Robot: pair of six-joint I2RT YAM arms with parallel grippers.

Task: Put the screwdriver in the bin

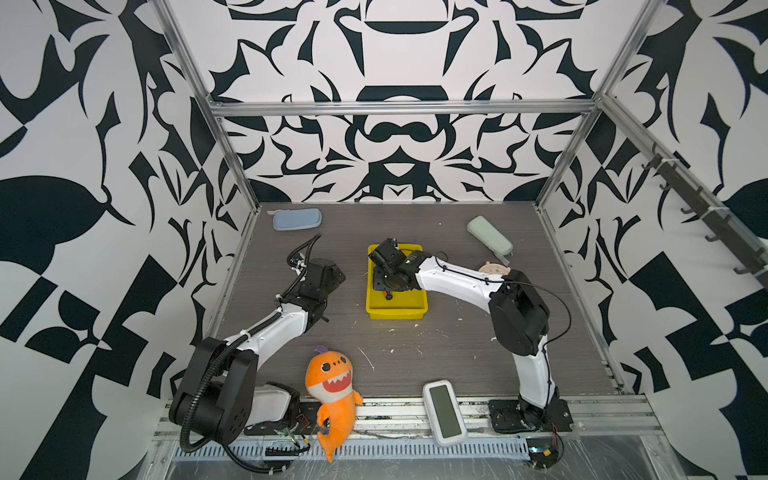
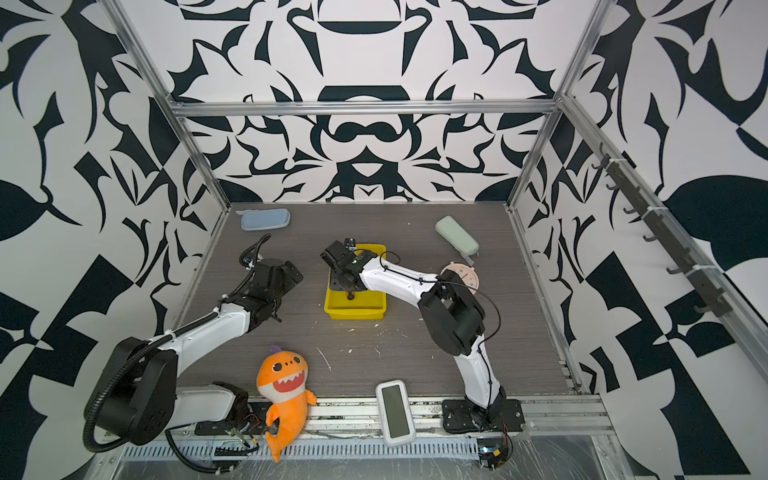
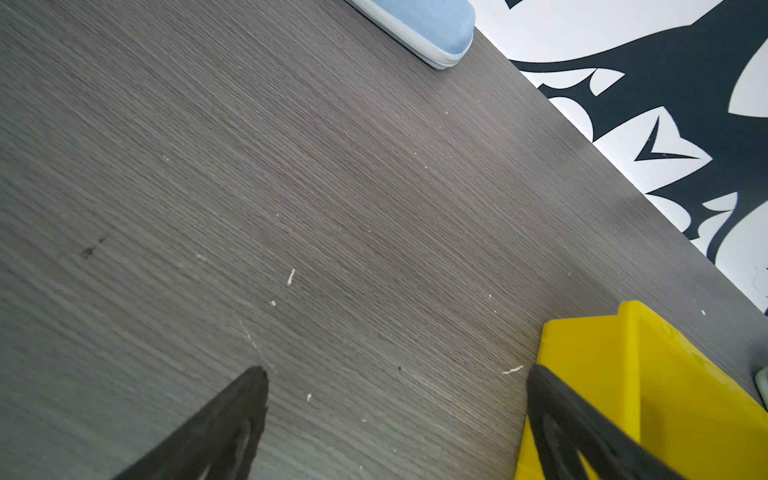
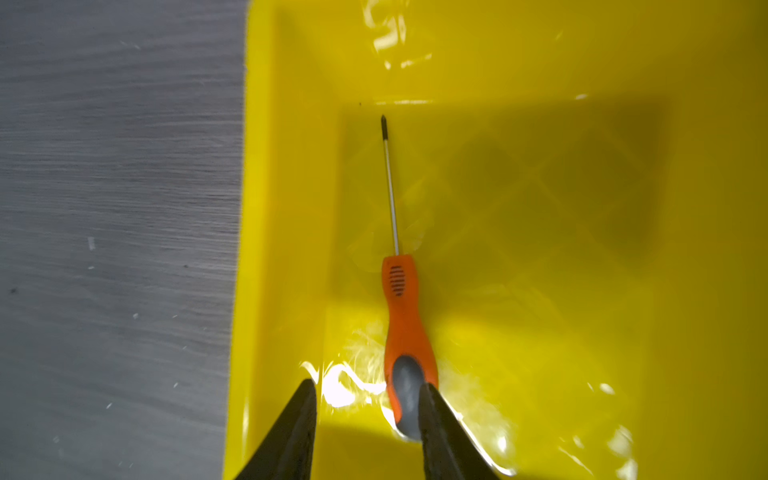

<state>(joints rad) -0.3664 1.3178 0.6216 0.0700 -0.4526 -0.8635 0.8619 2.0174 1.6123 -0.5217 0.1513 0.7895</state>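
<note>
Release step: your right pincer [image 4: 368, 382] stands parted, screwdriver [image 4: 405, 324] loose in the bin [image 4: 282, 249]. Lift straight clear; left pincer [image 3: 397, 370], spread empty, sits at the bin's 9 o'clock.

No readable text, labels, brands or numbers, screwdriver [image 4: 398, 286] handle shows only black ribbing
</note>
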